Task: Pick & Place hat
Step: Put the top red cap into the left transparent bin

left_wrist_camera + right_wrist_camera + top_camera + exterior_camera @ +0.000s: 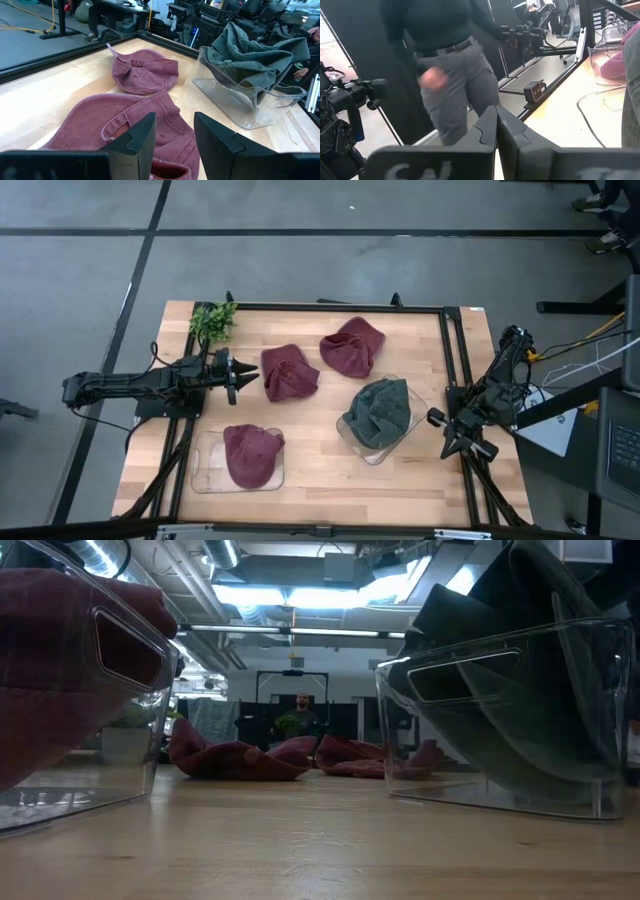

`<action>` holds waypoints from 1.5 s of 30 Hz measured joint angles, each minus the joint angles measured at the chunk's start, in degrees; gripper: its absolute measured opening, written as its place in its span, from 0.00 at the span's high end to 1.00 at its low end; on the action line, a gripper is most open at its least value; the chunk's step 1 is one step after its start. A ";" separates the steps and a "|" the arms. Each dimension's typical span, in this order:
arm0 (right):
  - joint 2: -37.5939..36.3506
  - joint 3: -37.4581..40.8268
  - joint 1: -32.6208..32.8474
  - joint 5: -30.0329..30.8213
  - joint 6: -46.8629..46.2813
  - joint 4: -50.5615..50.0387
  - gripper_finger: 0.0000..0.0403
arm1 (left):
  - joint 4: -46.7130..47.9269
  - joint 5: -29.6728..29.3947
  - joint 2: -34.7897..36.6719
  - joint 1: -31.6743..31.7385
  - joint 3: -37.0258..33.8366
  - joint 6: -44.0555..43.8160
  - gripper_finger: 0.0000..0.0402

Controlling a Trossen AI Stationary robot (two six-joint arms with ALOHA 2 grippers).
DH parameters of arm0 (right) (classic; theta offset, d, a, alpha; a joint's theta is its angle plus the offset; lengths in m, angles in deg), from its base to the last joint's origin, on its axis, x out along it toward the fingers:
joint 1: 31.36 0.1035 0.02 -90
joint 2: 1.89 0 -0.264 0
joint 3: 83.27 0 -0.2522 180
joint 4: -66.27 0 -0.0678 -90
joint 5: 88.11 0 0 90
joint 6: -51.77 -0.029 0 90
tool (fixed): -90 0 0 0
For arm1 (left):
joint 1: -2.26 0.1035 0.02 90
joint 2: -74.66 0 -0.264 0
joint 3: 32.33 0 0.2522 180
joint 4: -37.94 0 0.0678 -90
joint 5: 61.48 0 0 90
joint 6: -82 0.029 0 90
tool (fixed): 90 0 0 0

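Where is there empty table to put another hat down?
Bare wood lies along the near edge between the two clear bins, and at the far right corner beyond the maroon hat. It is crowded around the middle hat by the left gripper.

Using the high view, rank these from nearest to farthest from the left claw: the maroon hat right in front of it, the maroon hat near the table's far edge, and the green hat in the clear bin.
From the left claw:
1. Nearest maroon hat, just ahead of the fingertips, mid-table.
2. Far maroon hat, beyond it, toward the far edge.
3. Green hat, in the clear bin on the right side.
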 joint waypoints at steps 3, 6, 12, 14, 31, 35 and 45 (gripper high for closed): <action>0.00 0.00 0.00 0.00 0.03 0.00 0.99 | -0.94 0.01 -0.01 0.01 -0.01 -3.14 0.68; 0.00 0.01 0.00 0.00 0.03 0.00 0.99 | -2.75 3.25 0.00 0.01 0.00 -15.85 0.68; 0.00 0.00 0.00 0.00 0.04 0.00 0.99 | -4.43 8.62 0.01 -0.01 0.03 -34.43 0.68; 0.00 0.00 0.00 -0.01 0.04 0.00 0.99 | -4.04 5.85 0.01 0.02 0.03 -35.44 0.68; 0.02 0.00 0.02 -0.02 0.07 0.00 0.99 | 9.13 12.02 -16.27 0.04 17.77 -0.24 0.68; 0.02 0.00 0.02 -0.01 0.07 0.00 0.99 | 8.80 11.94 -26.34 0.01 22.96 9.36 0.68; 0.02 0.00 0.02 0.00 0.09 0.01 0.99 | -0.62 11.36 -43.00 -1.03 32.05 24.07 0.68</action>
